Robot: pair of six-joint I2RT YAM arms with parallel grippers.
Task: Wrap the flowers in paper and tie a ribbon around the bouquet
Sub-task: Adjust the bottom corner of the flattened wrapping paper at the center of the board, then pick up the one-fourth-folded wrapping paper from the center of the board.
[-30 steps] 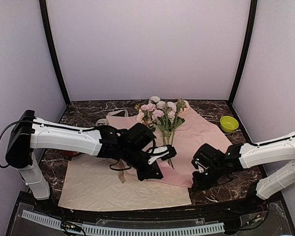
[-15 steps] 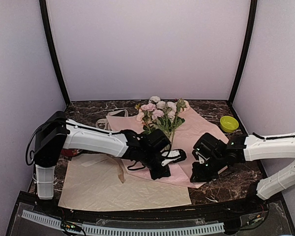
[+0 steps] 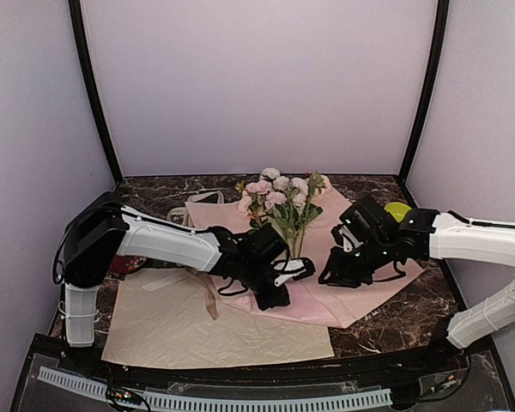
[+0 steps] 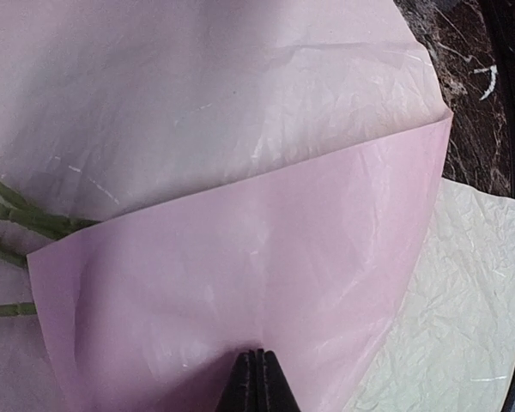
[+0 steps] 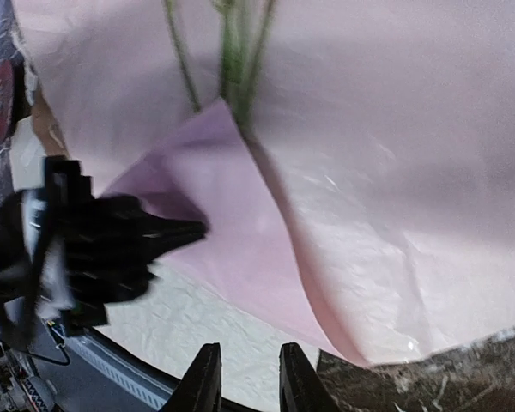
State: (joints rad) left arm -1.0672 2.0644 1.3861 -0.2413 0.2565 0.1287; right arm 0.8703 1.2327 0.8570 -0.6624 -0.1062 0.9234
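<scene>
1. Plainly, the left gripper (image 4: 259, 367) is clenched. Its two black fingertips meet with no gap on a lifted flap of the paper (image 4: 240, 257), pressing on it away from its edges in the left wrist view.
2. The right gripper (image 5: 249, 384) is released, with its fingers a little apart and nothing between them. It hangs above the paper's border beside the cream sheet (image 3: 197, 330). It touches neither.
3. From above, the flowers (image 3: 279, 197) lie on the paper with heads toward 12 o'clock and stems running to 6 o'clock. The left gripper sits at the stems' lower end, and the right gripper is near it at 3 o'clock.
4. Both wrist views show green stems poking out from under the flap, at 9 o'clock in the left one.
5. Only the right wrist view shows the left gripper side-on, at 9 o'clock, with the flap folded over the stems.
6. The top view and the right wrist view show the ribbon (image 3: 209, 300), lying on the cream sheet, at 8 o'clock of the left gripper in the top view. The top view also shows a green bowl (image 3: 398, 209) at 1 o'clock of the right gripper, partly hidden by that arm.
7. The paper's near corner ends on the dark marble table (image 3: 412, 318). Bare tabletop lies at 4 o'clock of the right gripper, and walls close in the table at 9, 12 and 3 o'clock.
</scene>
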